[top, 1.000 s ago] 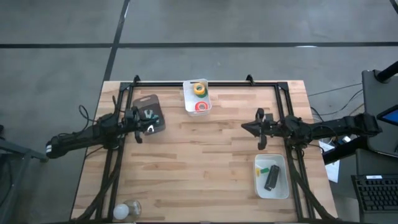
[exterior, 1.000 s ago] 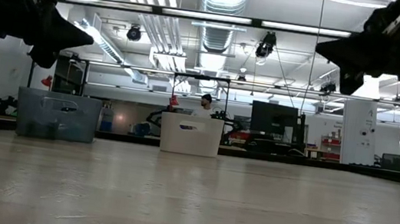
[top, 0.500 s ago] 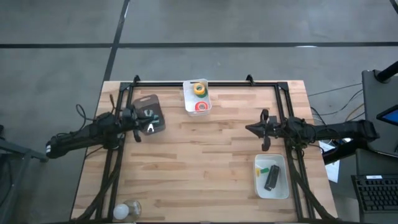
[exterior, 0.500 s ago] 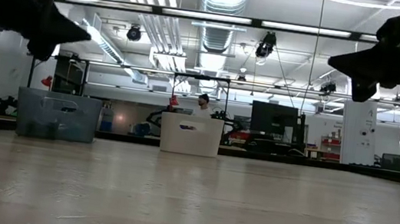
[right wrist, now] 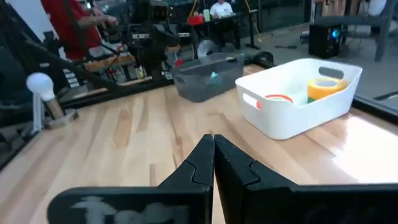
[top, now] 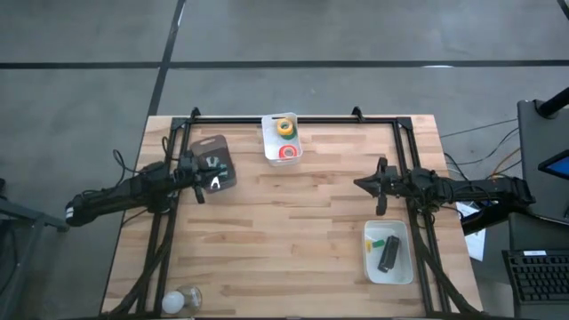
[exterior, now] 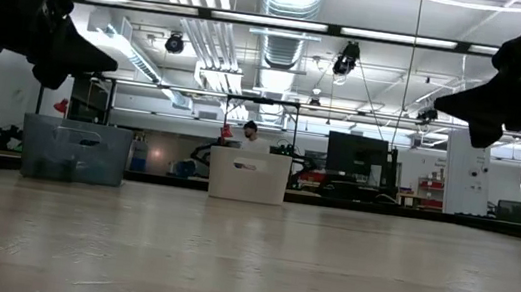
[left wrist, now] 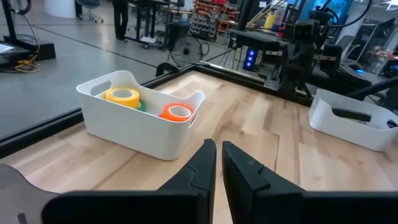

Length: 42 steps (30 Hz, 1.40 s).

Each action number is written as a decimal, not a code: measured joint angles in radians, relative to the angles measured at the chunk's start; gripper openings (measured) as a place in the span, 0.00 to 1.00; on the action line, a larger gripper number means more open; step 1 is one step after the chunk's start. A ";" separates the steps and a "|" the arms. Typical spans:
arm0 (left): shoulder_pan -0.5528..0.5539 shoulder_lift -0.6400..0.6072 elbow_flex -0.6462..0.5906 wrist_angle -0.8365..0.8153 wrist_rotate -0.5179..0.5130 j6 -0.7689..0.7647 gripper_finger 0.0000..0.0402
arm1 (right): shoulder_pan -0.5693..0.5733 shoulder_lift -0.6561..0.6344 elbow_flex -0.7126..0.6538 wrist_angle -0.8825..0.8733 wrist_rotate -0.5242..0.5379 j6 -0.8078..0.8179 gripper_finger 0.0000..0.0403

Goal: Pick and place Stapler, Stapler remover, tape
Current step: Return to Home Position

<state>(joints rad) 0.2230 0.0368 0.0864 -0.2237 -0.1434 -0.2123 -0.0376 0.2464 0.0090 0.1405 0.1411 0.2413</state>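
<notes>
Stapler: the black stapler (top: pixel 388 256) lies in the white tray (top: pixel 404 268) at the table's near right corner, beside a small green-and-yellow piece (top: pixel 377 241). The left wrist view shows it only as a dark bar above the tray wall.
Tape: a yellow roll (top: pixel 284 126) and a red roll (top: pixel 287 152) sit in the white bin (top: pixel 269 148) at the middle of the far edge. A sliver of green shows in both wrist views, beside the yellow roll.
Black bin: the black bin (top: pixel 212 145) stands at the far left and holds pale pieces (top: pixel 214 182) too small to make out.
Writing: nothing is large enough to read in any view.
Left gripper: the left gripper (left wrist: pixel 219 146) hangs just above the black bin's near side, with its fingers drawn narrow and a thin slit between them. It holds nothing.
Right gripper: the right gripper (right wrist: pixel 213 142) is raised over bare wood on the right side, well apart from both white containers. Its fingers are pressed together and empty.
Low view: the trays' contents are hidden, and both arms are cut off at the top corners.
Elsewhere: a bulb-shaped object (top: pixel 175 301) stands at the near left corner — the low view misses it. A person (exterior: pixel 249 130) is far back in the room.
</notes>
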 joint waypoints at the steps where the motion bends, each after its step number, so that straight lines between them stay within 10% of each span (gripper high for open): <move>1: 0.000 0.000 0.000 0.000 0.000 0.000 0.07 | 0.000 -0.004 0.000 -0.006 -0.001 0.016 0.02; 42: 0.000 0.000 0.001 -0.008 -0.004 0.000 0.07 | 0.000 -0.001 0.000 -0.010 -0.010 0.036 0.02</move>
<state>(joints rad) 0.2230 0.0368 0.0875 -0.2317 -0.1474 -0.2127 -0.0376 0.2459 0.0090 0.1303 0.1314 0.2771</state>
